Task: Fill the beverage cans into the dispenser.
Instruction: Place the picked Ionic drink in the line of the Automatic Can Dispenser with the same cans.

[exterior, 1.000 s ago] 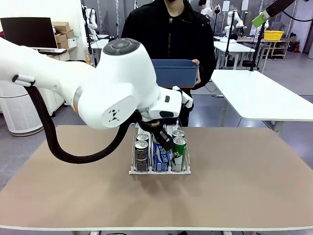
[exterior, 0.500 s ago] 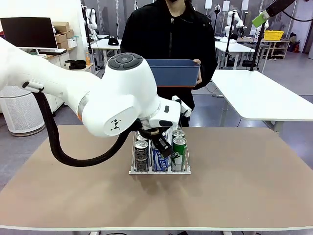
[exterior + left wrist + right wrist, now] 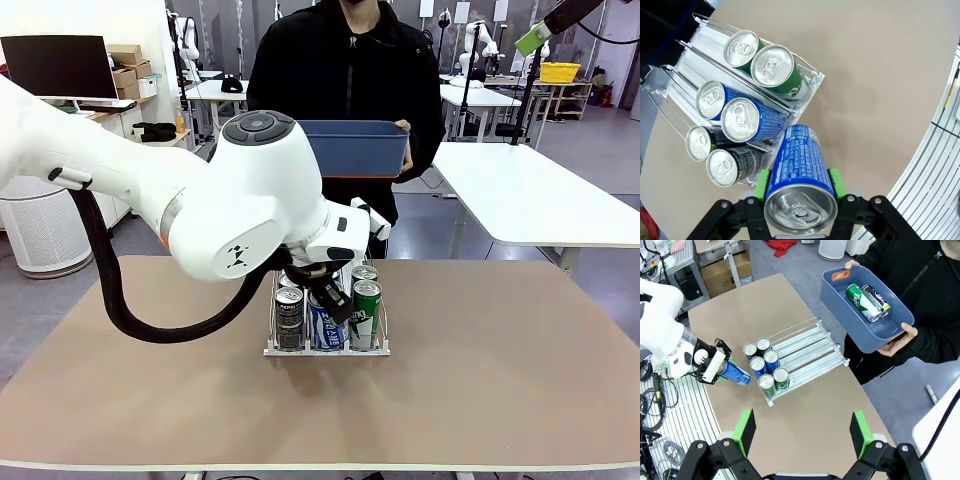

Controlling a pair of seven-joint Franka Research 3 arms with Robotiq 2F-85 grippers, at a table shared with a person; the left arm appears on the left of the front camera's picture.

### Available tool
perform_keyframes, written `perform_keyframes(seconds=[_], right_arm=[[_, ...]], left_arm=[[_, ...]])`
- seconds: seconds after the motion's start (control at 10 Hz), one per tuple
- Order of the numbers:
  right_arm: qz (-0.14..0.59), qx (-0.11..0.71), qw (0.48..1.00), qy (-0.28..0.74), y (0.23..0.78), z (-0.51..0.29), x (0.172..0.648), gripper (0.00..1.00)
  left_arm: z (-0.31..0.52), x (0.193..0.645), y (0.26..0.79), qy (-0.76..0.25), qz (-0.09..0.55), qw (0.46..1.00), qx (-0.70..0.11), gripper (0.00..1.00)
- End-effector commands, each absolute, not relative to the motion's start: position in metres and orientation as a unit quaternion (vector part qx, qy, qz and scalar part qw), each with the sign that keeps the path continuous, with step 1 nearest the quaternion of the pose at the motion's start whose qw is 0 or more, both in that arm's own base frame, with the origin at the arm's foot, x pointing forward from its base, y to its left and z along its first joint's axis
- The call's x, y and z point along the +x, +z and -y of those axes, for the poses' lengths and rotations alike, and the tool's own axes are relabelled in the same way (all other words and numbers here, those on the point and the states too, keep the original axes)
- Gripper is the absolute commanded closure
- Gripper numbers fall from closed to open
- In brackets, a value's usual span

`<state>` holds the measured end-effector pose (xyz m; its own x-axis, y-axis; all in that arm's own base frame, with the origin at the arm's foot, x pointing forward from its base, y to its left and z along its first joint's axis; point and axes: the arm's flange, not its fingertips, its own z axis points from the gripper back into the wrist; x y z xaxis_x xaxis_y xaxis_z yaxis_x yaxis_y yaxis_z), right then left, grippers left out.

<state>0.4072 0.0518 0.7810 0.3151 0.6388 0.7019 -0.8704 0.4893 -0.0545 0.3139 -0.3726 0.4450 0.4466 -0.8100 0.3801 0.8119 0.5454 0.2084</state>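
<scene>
My left gripper (image 3: 798, 184) is shut on a blue beverage can (image 3: 799, 170), green pads (image 3: 761, 185) pressed to its sides. The can hangs tilted just off the front end of the dispenser (image 3: 685, 55), its foot toward the middle lane. The rack (image 3: 810, 342) holds two green cans (image 3: 772, 66), two blue cans (image 3: 742, 120) and two black-grey cans (image 3: 722, 167) at its front. From the front, the left gripper (image 3: 326, 296) hangs over the dispenser (image 3: 327, 348). My right gripper (image 3: 803, 432) stands open high above the table, holding nothing.
A person at the far side holds a blue tub (image 3: 837, 295) with a green can (image 3: 860, 300) and a dark can (image 3: 879, 299) lying in it. The same tub (image 3: 355, 148) shows above the rack. Brown table (image 3: 500, 380) lies bare on both sides of the rack.
My left arm has shifted slightly down with the blue can still in its grip. The right gripper has stayed open.
</scene>
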Motion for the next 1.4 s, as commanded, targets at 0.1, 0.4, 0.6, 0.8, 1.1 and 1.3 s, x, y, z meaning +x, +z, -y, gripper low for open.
perform_keyframes(seconds=[0.1,0.4,0.6,0.8,1.1,1.3], right_arm=[[0.341,0.175,0.791,0.476,0.781,-0.052,0.408,0.00],[0.341,0.175,0.791,0.476,0.781,-0.052,0.408,0.00],[0.341,0.175,0.791,0.476,0.781,-0.052,0.408,0.00],[0.341,0.175,0.791,0.476,0.781,-0.052,0.408,0.00],[0.341,0.175,0.791,0.476,0.781,-0.052,0.408,0.00],[0.341,0.175,0.791,0.476,0.781,-0.052,0.408,0.00]], left_arm=[[0.376,0.331,0.440,-0.439,0.239,0.866,0.027,0.43],[0.380,0.342,0.431,-0.440,0.248,0.863,0.027,0.43],[0.380,0.354,0.424,-0.439,0.250,0.863,0.018,0.43],[0.381,0.361,0.422,-0.436,0.255,0.863,0.011,0.43],[0.380,0.376,0.423,-0.410,0.279,0.869,0.007,0.43],[0.381,0.382,0.425,-0.402,0.286,0.869,0.013,0.43]])
